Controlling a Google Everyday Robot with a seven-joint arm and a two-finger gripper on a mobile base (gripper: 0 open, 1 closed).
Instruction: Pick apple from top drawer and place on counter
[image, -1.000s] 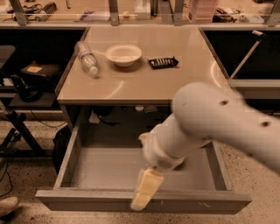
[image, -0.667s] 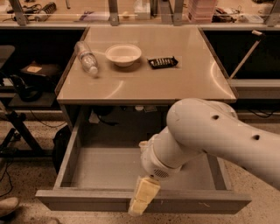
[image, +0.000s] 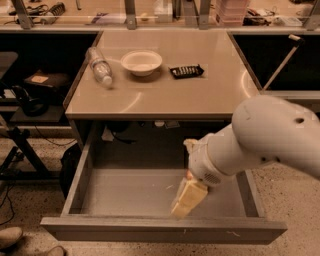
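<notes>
Finds the gripper (image: 189, 199) further right inside the top drawer (image: 125, 192) than a second ago, away from the front panel's lip and nearer the right wall. Hangs tilted, just above the grey floor. Cannot tell whether clamped on anything (seen side-on, as one pale block). Shows no apple in plain view on the bare floor, only a small reddish patch (image: 190, 175) at the gripper's upper end, possibly the fruit. Leaves the counter (image: 200, 95) with a bottle (image: 100, 66), a white bowl (image: 142, 62) and a dark flat object (image: 186, 71), no apple. Suggests a reach being corrected, with placing not yet started.
</notes>
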